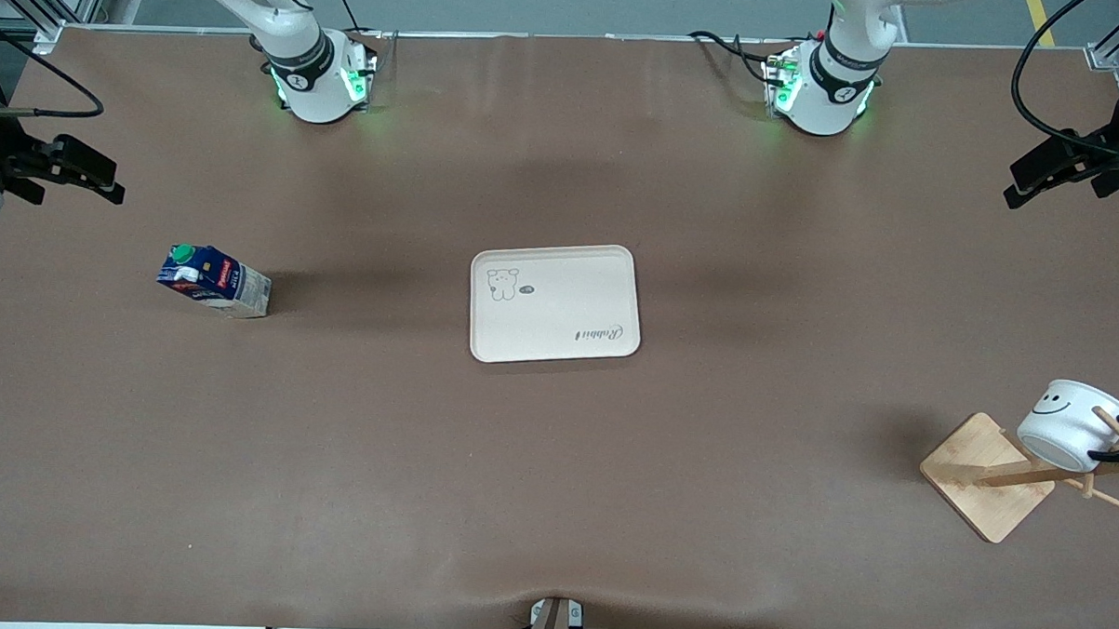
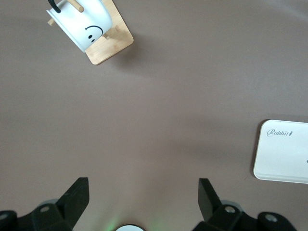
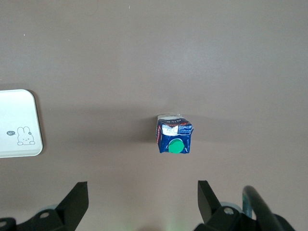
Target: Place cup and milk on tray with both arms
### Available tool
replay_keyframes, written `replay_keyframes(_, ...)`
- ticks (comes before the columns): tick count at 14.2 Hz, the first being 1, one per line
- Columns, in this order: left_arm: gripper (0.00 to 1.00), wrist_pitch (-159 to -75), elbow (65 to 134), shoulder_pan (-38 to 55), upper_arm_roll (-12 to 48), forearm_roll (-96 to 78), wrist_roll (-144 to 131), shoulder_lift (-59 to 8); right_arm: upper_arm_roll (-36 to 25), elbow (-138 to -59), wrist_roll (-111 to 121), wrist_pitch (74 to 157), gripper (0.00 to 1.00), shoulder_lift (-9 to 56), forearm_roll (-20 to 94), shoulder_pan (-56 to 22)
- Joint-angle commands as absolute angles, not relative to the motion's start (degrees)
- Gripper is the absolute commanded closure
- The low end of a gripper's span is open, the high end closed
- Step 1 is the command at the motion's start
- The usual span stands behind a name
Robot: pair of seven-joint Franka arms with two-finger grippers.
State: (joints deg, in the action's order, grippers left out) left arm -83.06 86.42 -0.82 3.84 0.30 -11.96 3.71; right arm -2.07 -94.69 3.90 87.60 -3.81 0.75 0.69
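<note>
Brown table (image 1: 553, 500), flat cream rectangular tray (image 1: 554, 303) at centre, dark-blue milk carton (image 1: 213, 281) toward right arm's end, white smiley mug (image 1: 1072, 425) on wooden rack (image 1: 987, 476), left gripper (image 2: 143, 192) and right gripper (image 3: 143, 192) spread, holding nothing.

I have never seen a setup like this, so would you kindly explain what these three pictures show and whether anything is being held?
Two white robot arms stand at a brown table. The front picture looks down from a high camera facing them; their bases and lower parts show at its top. The other two come from cameras on the arms' wrists, looking down past each gripper's two black fingers. The left gripper and the right gripper are both open, up in the air, and hold nothing. A cream tray lies mid-table with nothing on it. The milk stands toward the right arm's end. The cup hangs on a wooden rack toward the left arm's end, nearer the front camera than the tray.
</note>
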Motion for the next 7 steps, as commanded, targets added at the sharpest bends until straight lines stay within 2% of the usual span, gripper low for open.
replay_keyframes(1, 0.00, -82.1, 85.5, -0.8, 3.6, 0.4, -11.9, 4.1, -2.4, -92.6, 4.2, 86.6, 0.00, -2.9, 0.3, 0.2)
replay_keyframes(5, 0.00, -82.1, 83.7, -1.1, 3.0, 0.5, -11.8, 3.8, -2.5, -92.5, 4.3, 86.5, 0.00, -2.4, 0.7, 0.4)
replay_keyframes(7, 0.00, -82.4, 83.9, -1.1, 0.5, 0.4, -10.4, 3.5, -2.5, -92.6, 4.4, 86.5, 0.00, -1.6, 0.8, 0.5)
